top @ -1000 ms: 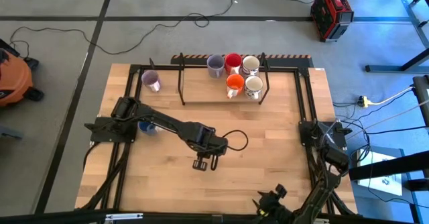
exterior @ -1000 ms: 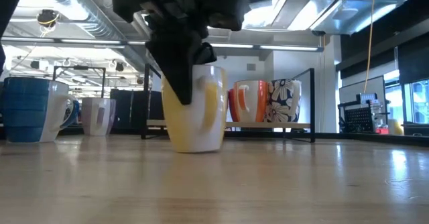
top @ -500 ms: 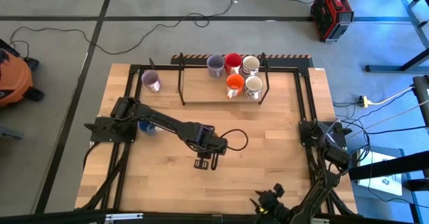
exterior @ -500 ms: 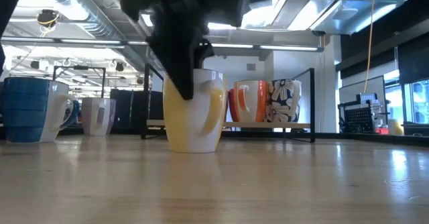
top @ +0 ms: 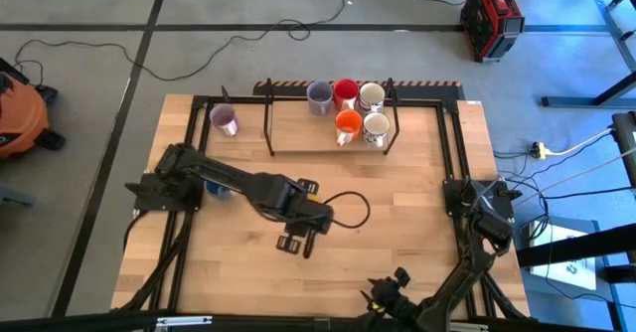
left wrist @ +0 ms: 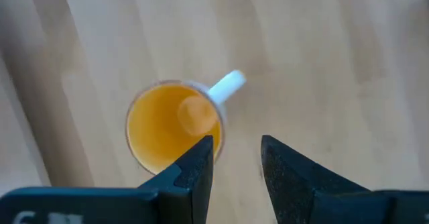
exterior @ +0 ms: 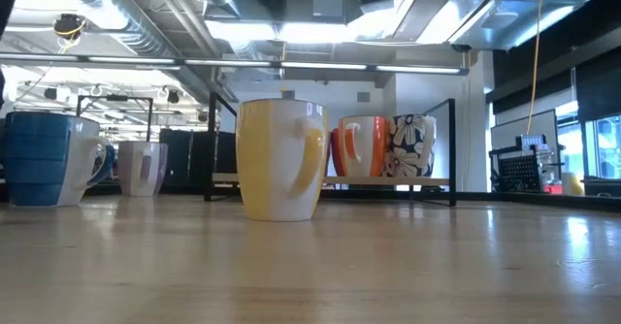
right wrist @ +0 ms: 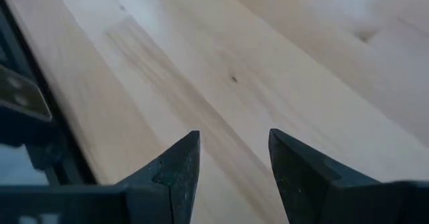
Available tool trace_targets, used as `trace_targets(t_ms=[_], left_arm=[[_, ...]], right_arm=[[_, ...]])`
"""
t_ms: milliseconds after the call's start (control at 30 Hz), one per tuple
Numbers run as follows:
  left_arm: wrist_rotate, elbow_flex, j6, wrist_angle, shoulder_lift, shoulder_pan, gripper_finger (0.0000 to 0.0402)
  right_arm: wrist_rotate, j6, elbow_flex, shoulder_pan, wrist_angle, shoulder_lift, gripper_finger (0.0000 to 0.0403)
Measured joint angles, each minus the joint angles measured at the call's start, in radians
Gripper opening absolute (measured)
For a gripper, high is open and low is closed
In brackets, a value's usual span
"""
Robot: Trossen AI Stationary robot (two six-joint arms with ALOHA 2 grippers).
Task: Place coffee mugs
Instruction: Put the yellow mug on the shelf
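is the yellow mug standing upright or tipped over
Upright. The yellow mug sits flat on its base on the table, rim level; the left wrist view looks straight down into its empty mouth.

A red box [top: 491, 17] sits on the floor past the wooden table [top: 397, 203]. An orange vacuum [top: 18, 113] stands beside the table.

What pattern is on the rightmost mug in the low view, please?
The rightmost mug is dark navy with white flowers, clearest in the low view.
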Motion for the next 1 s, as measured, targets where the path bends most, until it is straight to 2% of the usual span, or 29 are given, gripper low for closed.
trace_targets(t_ms=[100,200,367,433,533,700,867,1000], left_arm=[[-0.007,-0.029,0.000,0.012,-0.085,-0.027,0.0119],[-0.022,-0.108,-0.020,0.052,-0.194,-0.055,0.0119],[-0.030,-0.362,-0.041,0.186,-0.436,-0.110,0.0119],[-0.037,-0.479,-0.056,0.234,-0.541,-0.123,0.0119],[-0.039,-0.631,-0.106,0.286,-0.694,-0.136,0.0119],[-0.037,-0.819,-0.188,0.326,-0.916,-0.155,0.0119],[-0.038,-0.926,-0.258,0.341,-1.066,-0.158,0.0119],[-0.038,-0.964,-0.265,0.342,-1.135,-0.157,0.0119]], right_arm=[[0.000,-0.059,0.000,-0.039,0.039,0.000,0.0174],[0.001,-0.076,0.000,-0.085,0.077,0.000,0.0198],[0.017,-0.090,0.000,-0.186,0.159,0.001,0.0241],[0.068,-0.104,0.000,-0.222,0.202,0.001,0.0248],[0.156,-0.148,0.001,-0.264,0.250,0.001,0.0247],[0.190,-0.172,0.001,-0.329,0.258,0.001,0.0234],[0.212,-0.291,0.001,-0.380,0.332,0.009,0.0225],[0.193,-0.332,0.002,-0.419,0.337,0.009,0.0217]])
